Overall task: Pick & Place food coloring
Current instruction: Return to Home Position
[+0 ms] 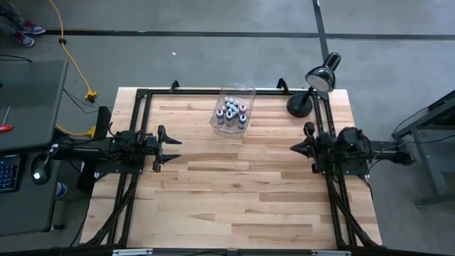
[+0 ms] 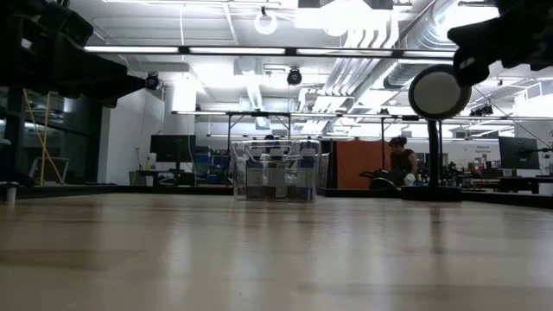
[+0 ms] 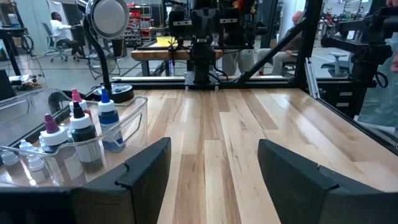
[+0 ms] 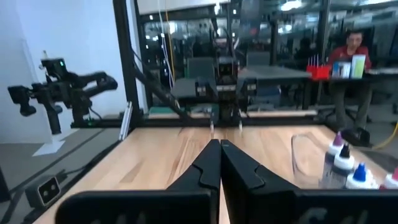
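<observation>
Several small food coloring bottles stand upright inside a clear plastic bin, which sits on the wooden table near its far edge. The left wrist view shows the bottles with pink, blue and whitish caps; the right wrist view shows a few more. My left gripper hovers open at the table's left side, pointing level toward the right. At the right side my right gripper is shut and points level toward the left. Both are clear of the bin and hold nothing.
A black desk lamp stands at the far right corner, its base on the table. Black frame rails run along the far edge and both sides. Bare wood lies between the arms and toward the near edge.
</observation>
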You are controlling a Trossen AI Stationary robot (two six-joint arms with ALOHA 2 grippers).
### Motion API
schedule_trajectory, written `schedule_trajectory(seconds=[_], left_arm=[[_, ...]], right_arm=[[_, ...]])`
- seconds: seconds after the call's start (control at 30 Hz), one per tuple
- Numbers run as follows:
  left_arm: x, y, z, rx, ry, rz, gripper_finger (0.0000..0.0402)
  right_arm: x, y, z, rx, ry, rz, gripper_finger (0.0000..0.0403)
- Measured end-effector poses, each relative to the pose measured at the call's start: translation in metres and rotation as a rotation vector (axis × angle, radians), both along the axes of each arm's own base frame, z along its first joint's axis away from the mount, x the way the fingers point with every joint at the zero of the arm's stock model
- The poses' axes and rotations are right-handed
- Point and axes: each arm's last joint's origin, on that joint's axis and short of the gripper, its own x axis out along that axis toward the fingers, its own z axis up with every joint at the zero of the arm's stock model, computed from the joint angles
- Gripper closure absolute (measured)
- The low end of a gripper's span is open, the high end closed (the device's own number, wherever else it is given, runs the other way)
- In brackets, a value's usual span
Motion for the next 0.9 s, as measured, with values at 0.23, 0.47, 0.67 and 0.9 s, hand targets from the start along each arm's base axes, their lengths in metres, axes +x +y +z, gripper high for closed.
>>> schedule_trajectory(seconds=[0.23,0.47,0.67,0.9], left_arm=[[0.000,0.000,0.000,0.000,0.000,0.000,0.0163],[0.000,0.000,0.000,0.000,0.000,0.000,0.0163],[0.000,0.000,0.000,0.000,0.000,0.000,0.0163],[0.000,0.000,0.000,0.000,-0.001,0.000,0.0163]], right_arm=[[-0.006,0.001,0.004,-0.033,-0.074,0.011,0.0403],[-0.001,0.005,-0.008,-0.044,-0.245,0.047,0.0403],[-0.002,0.007,-0.008,-0.066,-0.256,0.059,0.0403],[0.003,0.007,-0.024,-0.019,-0.074,0.053,0.0403]])
